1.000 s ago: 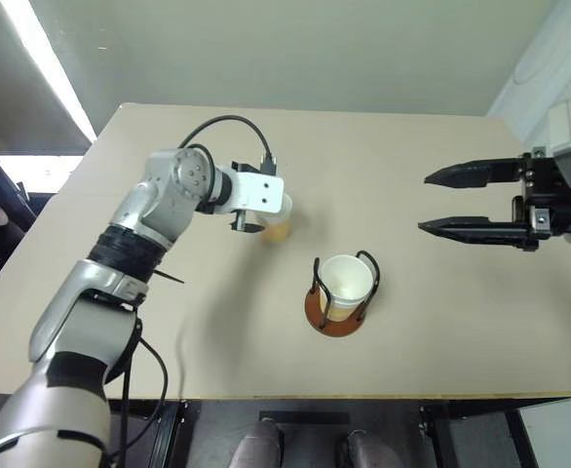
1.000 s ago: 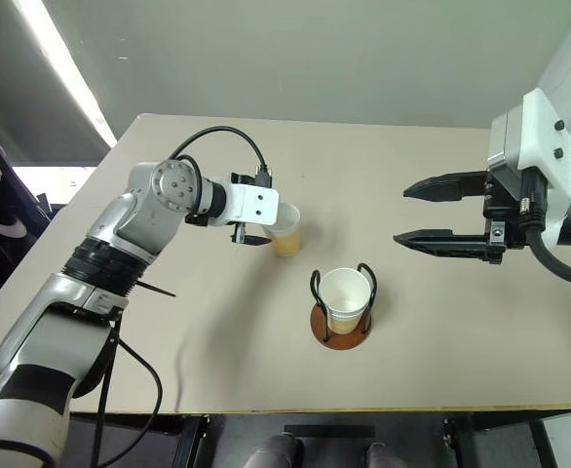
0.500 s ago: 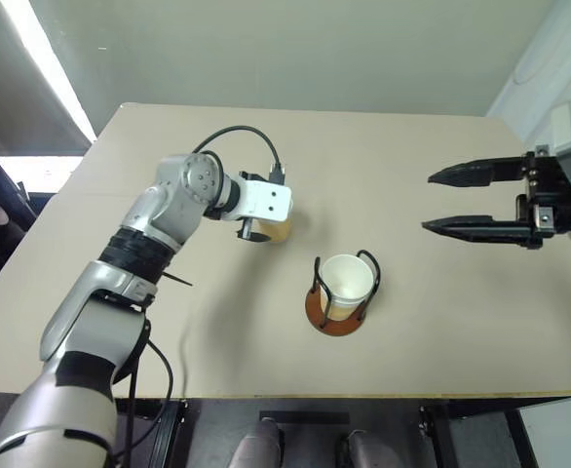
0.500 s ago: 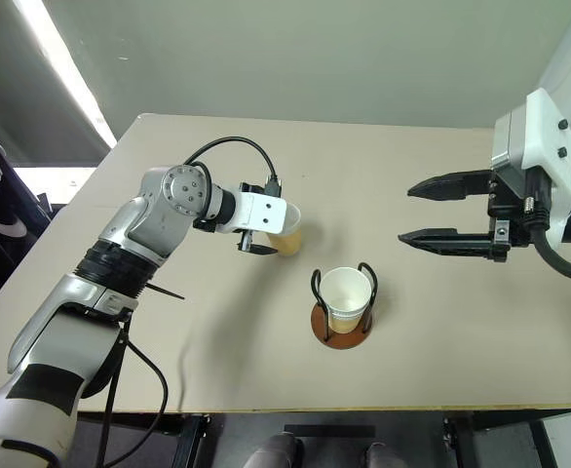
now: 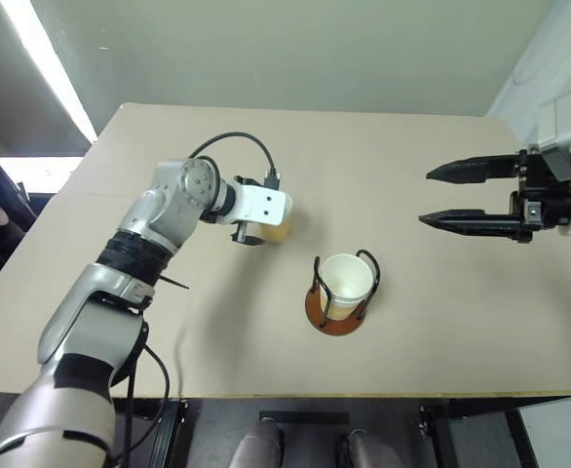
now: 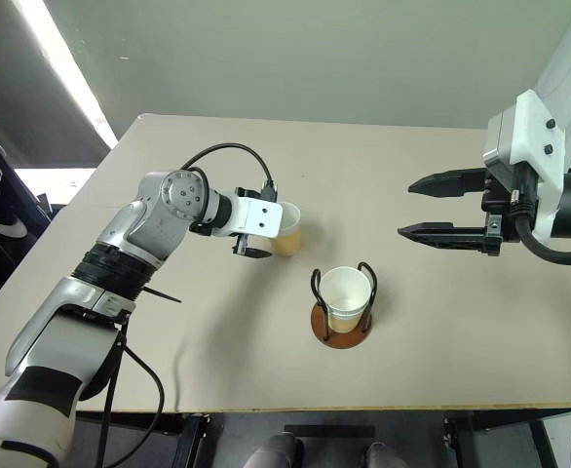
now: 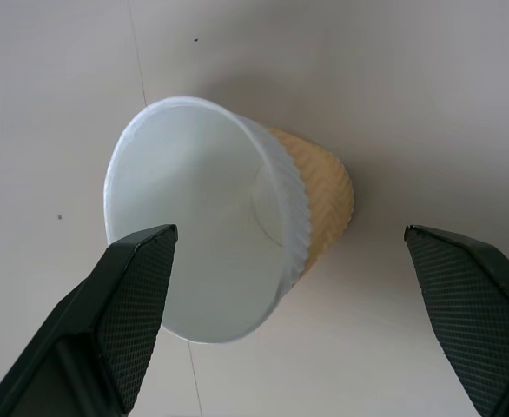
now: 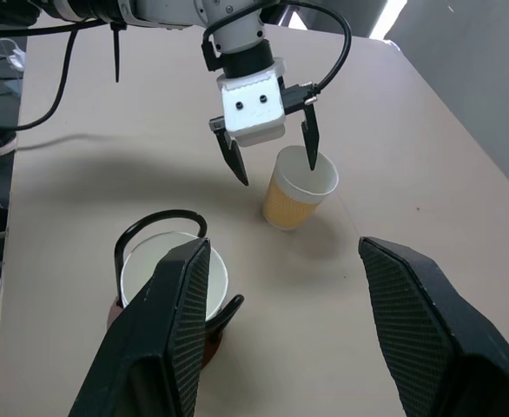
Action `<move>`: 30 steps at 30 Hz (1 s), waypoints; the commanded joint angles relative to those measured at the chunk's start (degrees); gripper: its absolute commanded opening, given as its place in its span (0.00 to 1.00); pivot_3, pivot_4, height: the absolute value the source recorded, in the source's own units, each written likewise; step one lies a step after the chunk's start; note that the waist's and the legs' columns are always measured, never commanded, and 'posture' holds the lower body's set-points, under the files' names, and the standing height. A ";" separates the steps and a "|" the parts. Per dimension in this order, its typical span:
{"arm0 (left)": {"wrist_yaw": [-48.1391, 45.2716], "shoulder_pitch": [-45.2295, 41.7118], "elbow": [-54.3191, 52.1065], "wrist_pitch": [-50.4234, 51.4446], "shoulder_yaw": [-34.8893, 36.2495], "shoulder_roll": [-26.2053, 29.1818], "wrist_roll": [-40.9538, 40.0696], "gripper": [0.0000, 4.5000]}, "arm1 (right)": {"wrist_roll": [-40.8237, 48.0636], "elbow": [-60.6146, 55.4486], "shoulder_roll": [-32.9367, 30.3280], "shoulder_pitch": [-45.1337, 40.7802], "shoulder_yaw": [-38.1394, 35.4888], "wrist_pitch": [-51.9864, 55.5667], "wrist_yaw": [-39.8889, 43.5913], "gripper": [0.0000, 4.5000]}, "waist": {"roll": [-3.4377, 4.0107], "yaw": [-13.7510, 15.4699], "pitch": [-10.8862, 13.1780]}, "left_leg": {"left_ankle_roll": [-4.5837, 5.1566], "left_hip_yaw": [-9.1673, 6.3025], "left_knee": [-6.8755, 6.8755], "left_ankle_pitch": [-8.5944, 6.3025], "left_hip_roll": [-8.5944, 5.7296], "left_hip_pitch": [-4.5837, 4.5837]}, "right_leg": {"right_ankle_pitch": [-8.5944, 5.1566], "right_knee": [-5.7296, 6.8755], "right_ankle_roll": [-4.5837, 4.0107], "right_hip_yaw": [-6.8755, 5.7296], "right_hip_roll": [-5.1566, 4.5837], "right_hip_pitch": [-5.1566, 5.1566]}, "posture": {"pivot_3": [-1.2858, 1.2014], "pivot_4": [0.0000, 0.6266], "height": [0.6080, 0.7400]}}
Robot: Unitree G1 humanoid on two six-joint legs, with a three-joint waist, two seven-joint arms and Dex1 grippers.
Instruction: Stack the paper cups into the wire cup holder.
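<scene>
Tan paper cups with white rims are sitting on the beige tabletop (image 6: 169,370). In the head views, one tan cup (image 6: 345,296) is standing inside the wire cup holder (image 6: 341,310) with its reddish-brown disc base and black wire loops. A second tan cup (image 6: 285,230) is standing upright just beyond and left of that holder, with the left gripper (image 6: 256,234) poised at it, fingers spread wide. The right gripper (image 6: 430,206) is hovering well right of the holder, fingers apart, gripping nothing.

In the left wrist view, the cup (image 7: 228,217) is sitting between the spread fingers (image 7: 124,304), untouched.

In the right wrist view, the holder (image 8: 163,261) with its cup is lying near the right gripper's fingers (image 8: 176,339), the loose cup (image 8: 296,191) beyond it under the left gripper (image 8: 272,156).
</scene>
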 commanded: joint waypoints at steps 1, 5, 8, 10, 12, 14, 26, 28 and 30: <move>0.98 -0.13 0.88 -1.20 0.95 0.11 0.51 1.00 | -0.44 -0.06 -0.24 -1.28 -0.66 -0.46 0.15 0.61 | 0.00 0.00 0.00 | 0.00 0.00 0.00 0.00 0.00 0.00 | 0.00 0.01 0.00 0.00 0.00 0.00 | 0.52 0.24 1.00; 1.60 -0.64 2.92 -2.05 0.98 -0.58 0.71 1.00 | -0.60 -0.14 -0.10 -1.26 -0.63 -0.49 0.07 0.61 | 0.00 0.00 0.00 | 0.00 0.00 0.01 0.00 0.00 0.00 | 0.00 0.01 0.00 0.00 0.00 0.00 | 0.52 0.24 1.00; 2.45 -1.27 4.88 -2.94 1.01 -1.30 0.85 1.00 | -0.64 -0.36 0.00 -1.04 -0.78 -0.47 0.03 0.61 | 0.00 0.00 0.00 | 0.00 0.00 0.01 0.00 0.00 0.00 | 0.00 0.02 0.00 0.00 0.00 -0.01 | 0.52 0.24 1.00; 2.80 -1.65 5.96 -3.55 1.04 -1.72 0.90 1.00 | -0.68 -0.49 0.05 -0.93 -0.89 -0.42 -0.01 0.61 | 0.00 0.00 0.00 | 0.00 0.01 0.01 0.00 0.00 0.00 | 0.00 0.03 0.00 0.01 0.00 -0.02 | 0.52 0.24 1.00; 3.19 -2.03 6.88 -4.08 1.10 -2.17 0.85 1.00 | -0.70 -0.63 -0.01 -0.81 -1.00 -0.36 0.00 0.61 | 0.00 0.01 0.00 | 0.00 0.00 0.01 0.00 0.00 0.00 | 0.00 0.04 0.00 0.01 0.00 -0.02 | 0.52 0.24 1.00; 3.41 -2.28 7.63 -4.80 1.14 -2.55 0.75 1.00 | -0.77 -0.72 -0.10 -0.74 -1.07 -0.32 -0.03 0.61 | 0.00 0.01 0.00 | 0.00 0.01 0.01 0.00 -0.01 -0.01 | 0.00 0.03 0.00 0.01 0.00 -0.02 | 0.52 0.24 1.00; -0.16 -3.17 9.72 -8.70 1.61 -3.21 -1.25 0.63 | -0.95 -0.80 -0.17 -0.52 -1.28 -0.02 -0.36 0.61 | 0.00 0.01 0.00 | 0.00 0.02 0.02 0.00 -0.01 0.00 | 0.00 0.06 0.00 0.02 0.00 -0.04 | 0.52 0.24 1.00; -0.64 -3.69 10.29 -9.24 1.72 -3.12 -1.45 0.47 | -1.21 -0.59 -0.08 -0.46 -1.19 -0.18 -0.38 0.61 | 0.00 0.01 0.00 | 0.00 0.02 0.02 0.00 -0.01 0.00 | 0.00 0.07 0.00 0.02 0.00 -0.04 | 0.52 0.24 1.00; -1.81 -4.29 10.55 -9.36 2.10 -3.01 -2.17 0.30 | -1.47 -0.40 0.09 -0.36 -1.14 -0.33 -0.39 0.61 | 0.00 0.01 0.00 | 0.00 0.03 0.03 0.00 -0.01 0.00 | 0.00 0.07 0.00 0.02 0.00 -0.03 | 0.52 0.24 1.00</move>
